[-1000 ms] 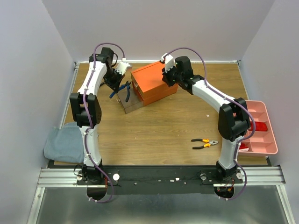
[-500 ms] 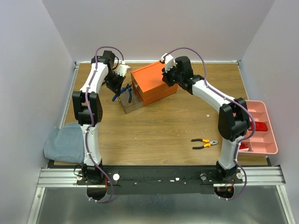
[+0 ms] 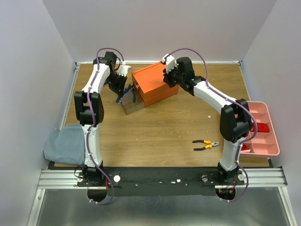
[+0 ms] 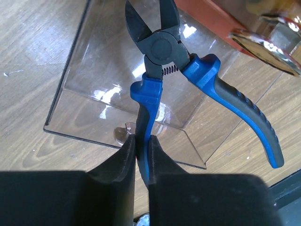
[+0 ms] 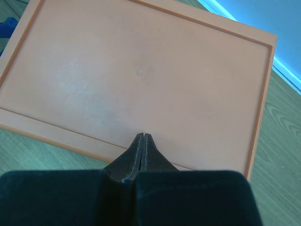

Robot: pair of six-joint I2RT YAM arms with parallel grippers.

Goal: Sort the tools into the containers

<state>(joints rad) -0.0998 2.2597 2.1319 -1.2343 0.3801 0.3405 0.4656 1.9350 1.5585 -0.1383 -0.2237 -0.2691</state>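
My left gripper [image 4: 142, 143] is shut on one handle of the blue-handled pliers [image 4: 160, 47]. The pliers' black head points away over the clear drawer [image 4: 94, 70], which is pulled out of the orange box [image 3: 153, 82]. From above, the left gripper [image 3: 123, 89] and pliers [image 3: 128, 92] hang at the drawer [image 3: 132, 105], left of the box. The right gripper [image 5: 142, 136] is shut with nothing in it. Its tips rest at the near edge of the orange box's lid [image 5: 141, 70]. Orange-handled pliers [image 3: 205, 144] lie on the table at the right. The pink tray [image 3: 270, 151] sits at the right edge.
A grey-blue cloth [image 3: 63, 143] lies at the table's near left edge. Something red [image 3: 262, 127] lies in the pink tray. A shiny metal part [image 4: 268, 35] shows beside the box in the left wrist view. Walls stand close on three sides.
The left arm has moved slightly right and down with the blue pliers, which were already at the drawer. The right arm has not moved.
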